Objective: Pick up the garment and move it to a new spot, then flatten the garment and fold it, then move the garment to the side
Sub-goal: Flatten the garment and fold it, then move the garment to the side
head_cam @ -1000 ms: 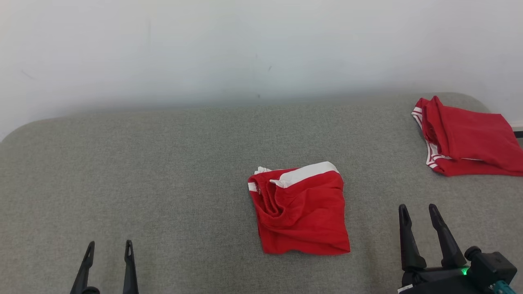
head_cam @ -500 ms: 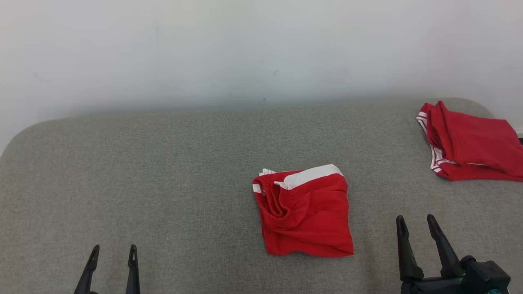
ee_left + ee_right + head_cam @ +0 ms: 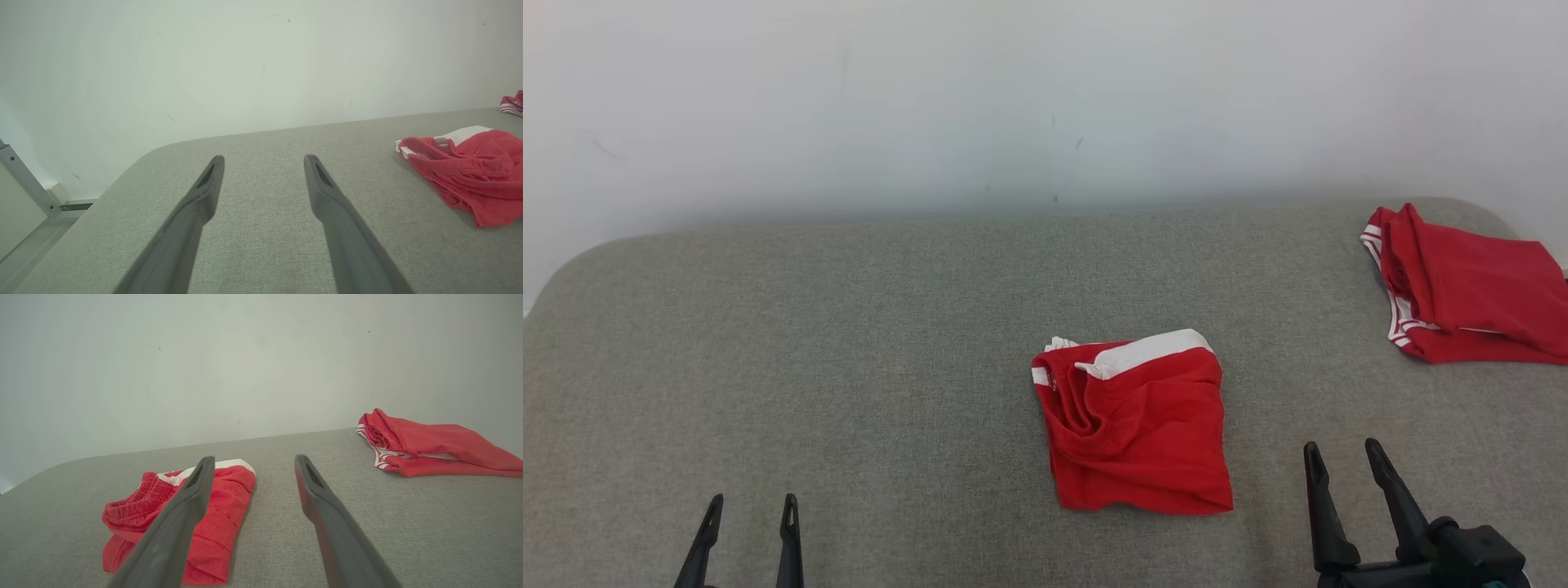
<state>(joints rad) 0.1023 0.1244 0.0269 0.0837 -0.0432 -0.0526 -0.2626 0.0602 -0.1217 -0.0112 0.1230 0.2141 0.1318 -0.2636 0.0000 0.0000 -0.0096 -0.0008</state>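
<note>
- The garment [image 3: 1135, 425] is lying as a compact red bundle, white band on its far edge, just right of centre in the head view, on the grey padded surface [image 3: 849, 367]. Nothing is touching it.
- The left gripper [image 3: 753, 500] is sitting at lower left and the right gripper [image 3: 1340, 446] at lower right, both spread wide and holding nothing.
- The fold is looking roughly done, so the move-aside step is probably in hand; no grasp is begun yet.
- The next move is likely calling for the nearer right gripper, reaching up-left and pinching all layers at once.
- A second red garment [image 3: 1470, 302] is occupying the upper right, so any drop spot is needing to avoid it.
- The right wrist view is giving the bunched waistband [image 3: 135, 498] and the layer thickness; the left wrist view is adding a metal bar [image 3: 24, 179] at lower left.
</note>
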